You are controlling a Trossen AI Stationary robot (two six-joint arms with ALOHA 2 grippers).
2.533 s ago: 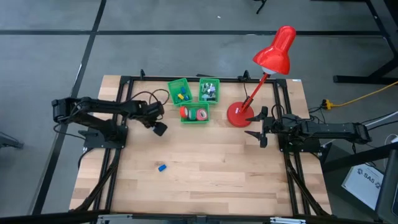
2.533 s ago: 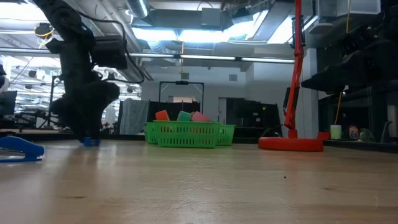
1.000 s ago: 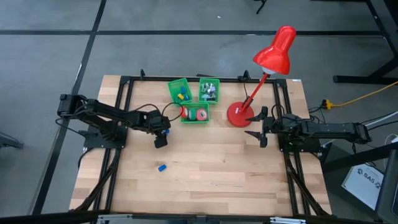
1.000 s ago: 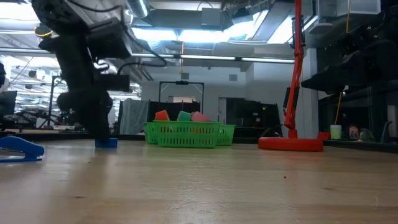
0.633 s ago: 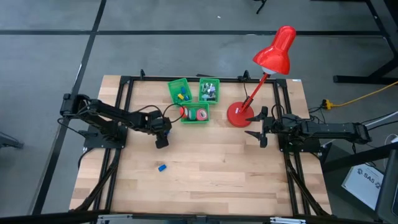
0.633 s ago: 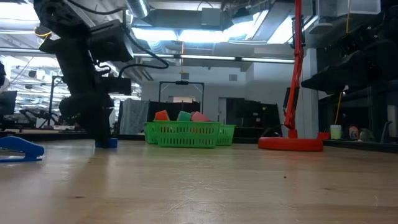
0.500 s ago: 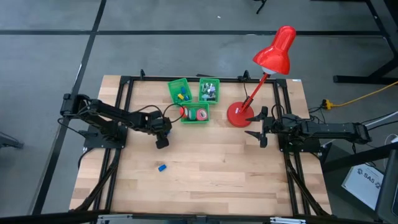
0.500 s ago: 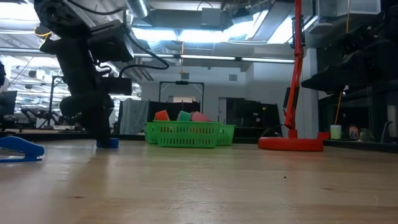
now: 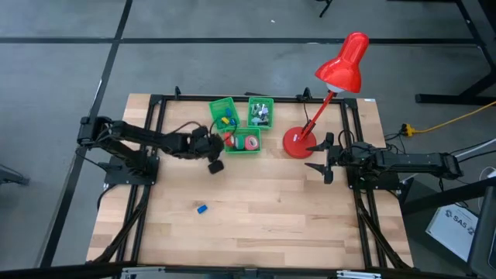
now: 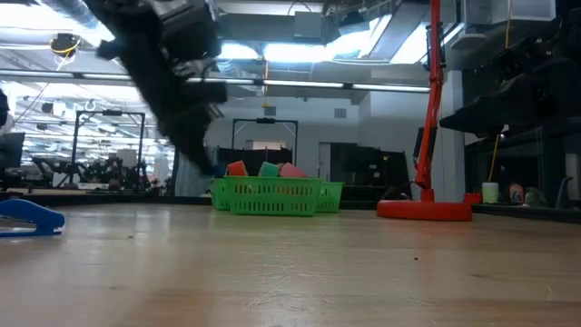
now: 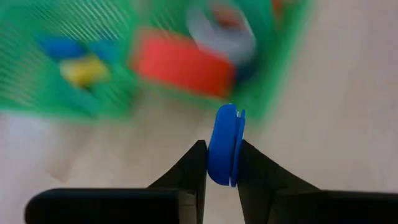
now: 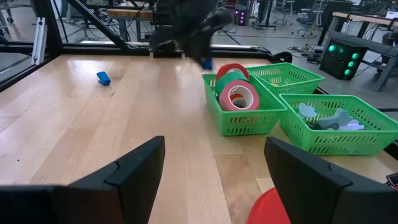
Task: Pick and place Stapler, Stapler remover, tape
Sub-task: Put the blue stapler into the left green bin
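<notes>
The left arm reaches rightward across the far half of the table, its left gripper [image 9: 216,165] raised off the surface with fingers [image 11: 194,163] pinched tight. The right arm lies along the right side, its right gripper [image 9: 320,159] pointing left, jaws spread wide.

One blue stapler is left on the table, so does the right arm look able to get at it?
Probably yes: the right gripper is open and empty, with bare wood between it and the blue stapler, though that's across the table.

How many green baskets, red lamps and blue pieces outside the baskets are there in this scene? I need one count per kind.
Green baskets: 3
Red lamps: 1
Blue pieces outside baskets: 2, one loose, one in the left gripper
Total: 6
</notes>
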